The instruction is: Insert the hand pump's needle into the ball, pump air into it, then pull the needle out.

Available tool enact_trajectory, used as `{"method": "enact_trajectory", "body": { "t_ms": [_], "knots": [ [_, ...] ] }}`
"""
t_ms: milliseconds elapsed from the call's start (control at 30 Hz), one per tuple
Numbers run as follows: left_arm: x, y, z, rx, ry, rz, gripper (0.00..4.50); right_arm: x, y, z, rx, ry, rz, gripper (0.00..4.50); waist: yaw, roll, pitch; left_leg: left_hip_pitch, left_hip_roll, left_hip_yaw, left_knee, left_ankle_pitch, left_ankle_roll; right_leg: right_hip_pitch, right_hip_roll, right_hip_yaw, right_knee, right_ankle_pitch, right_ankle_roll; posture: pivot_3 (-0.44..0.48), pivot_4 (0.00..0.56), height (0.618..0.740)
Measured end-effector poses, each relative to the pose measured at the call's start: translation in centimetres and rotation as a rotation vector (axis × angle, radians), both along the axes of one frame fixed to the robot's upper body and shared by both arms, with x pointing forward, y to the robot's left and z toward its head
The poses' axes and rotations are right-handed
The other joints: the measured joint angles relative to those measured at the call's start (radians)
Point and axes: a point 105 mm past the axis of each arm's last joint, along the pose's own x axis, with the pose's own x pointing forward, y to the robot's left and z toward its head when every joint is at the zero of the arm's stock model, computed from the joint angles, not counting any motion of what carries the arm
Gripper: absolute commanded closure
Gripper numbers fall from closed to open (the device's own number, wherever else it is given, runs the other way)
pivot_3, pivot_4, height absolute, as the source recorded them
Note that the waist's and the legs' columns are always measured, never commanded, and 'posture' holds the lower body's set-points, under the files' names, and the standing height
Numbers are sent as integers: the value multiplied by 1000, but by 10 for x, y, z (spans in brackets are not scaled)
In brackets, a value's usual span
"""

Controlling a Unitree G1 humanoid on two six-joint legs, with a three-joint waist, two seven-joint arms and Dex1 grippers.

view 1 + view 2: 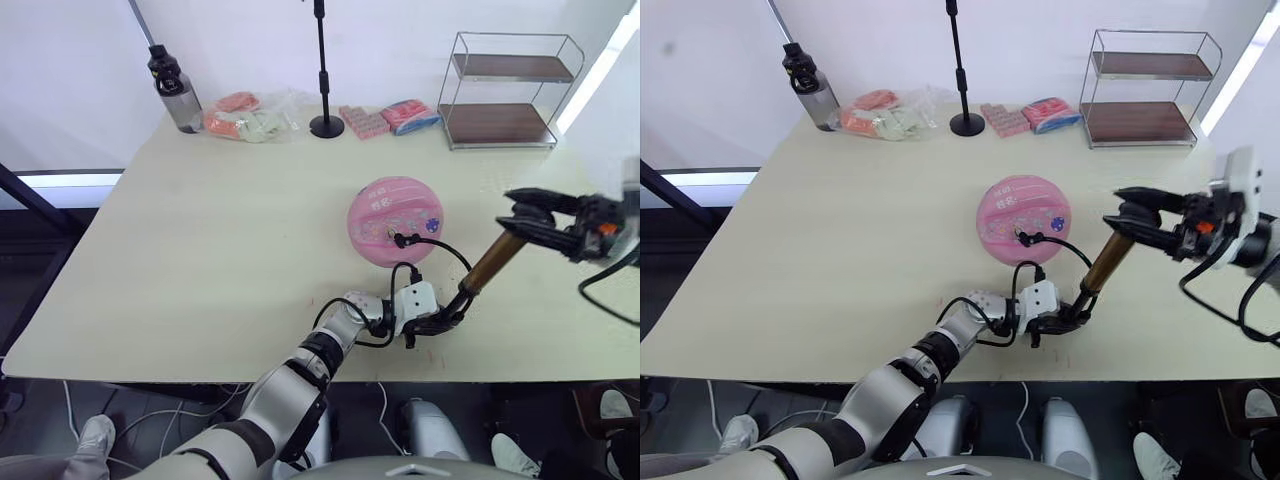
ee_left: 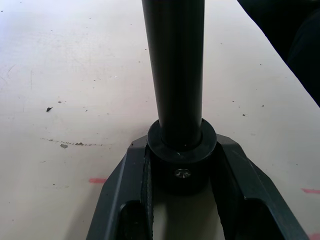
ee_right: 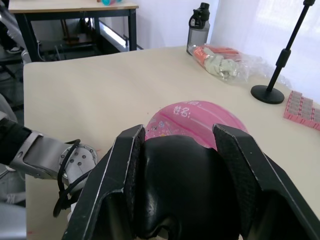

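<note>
Pale and lightly scuffed, the bench (image 1: 200, 250) carries the pink ball (image 1: 395, 220) near its middle, resting round with its cartoon prints and lettering facing up. Along the far edge stand a grey water bottle (image 1: 175, 92), a bag of snack packets (image 1: 252, 117), a black stand (image 1: 325, 70) with a round base, pink packets (image 1: 390, 118) and a wire shelf rack (image 1: 512, 90).

My left end effector (image 1: 430, 322) sits at the near edge of the bench, its fingers (image 2: 125, 195) clamped on either side of the hand pump's black foot. The hand pump (image 1: 490, 265) tilts up and away to my right from there, its bronze-gold cylinder rising to the black T-handle. My right end effector (image 1: 530, 212) grips that handle, fingers (image 3: 120, 165) closed on both sides of it. The ball lies just beyond my left end effector and to the left of my right one. A thin black hose (image 1: 440, 250) curves from the pump's base to the ball's near face, where its tip meets the surface.
</note>
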Motion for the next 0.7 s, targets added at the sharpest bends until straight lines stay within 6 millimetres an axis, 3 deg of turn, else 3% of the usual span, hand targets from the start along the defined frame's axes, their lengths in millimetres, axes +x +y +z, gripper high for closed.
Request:
{"method": "enact_trajectory", "body": {
  "t_ms": [33, 300, 533, 700],
  "knots": [
    [0, 0, 0, 1, 1, 0, 3423, 0, 2, -14, -6, -1, -13, 2751, 0, -1, -1, 0, 0, 0, 0, 0, 0, 0, 0, 0, 0, 0, 0, 0, 150, 740],
    [1, 2, -2, 9, 7, 9, 3423, 3, 14, -69, -35, 9, -42, 2751, -2, -5, -5, 2, 1, 0, 0, 0, 0, 2, 2, 0, 0, 0, -1, 0, 150, 740],
    [1, 2, -2, 11, 7, 10, 3423, 4, 16, -69, -45, -16, -35, 2751, -2, -5, -5, 3, 1, 0, 0, 0, 0, 2, 3, 0, 0, -1, -4, 0, 150, 740],
    [0, -1, 0, 2, 3, 1, 3423, 5, 4, -56, -56, 52, -16, 2751, 2, -3, -3, 0, 1, 0, 0, 0, 0, 0, 2, 1, 0, -1, -5, 0, 150, 740]
  ]
}}
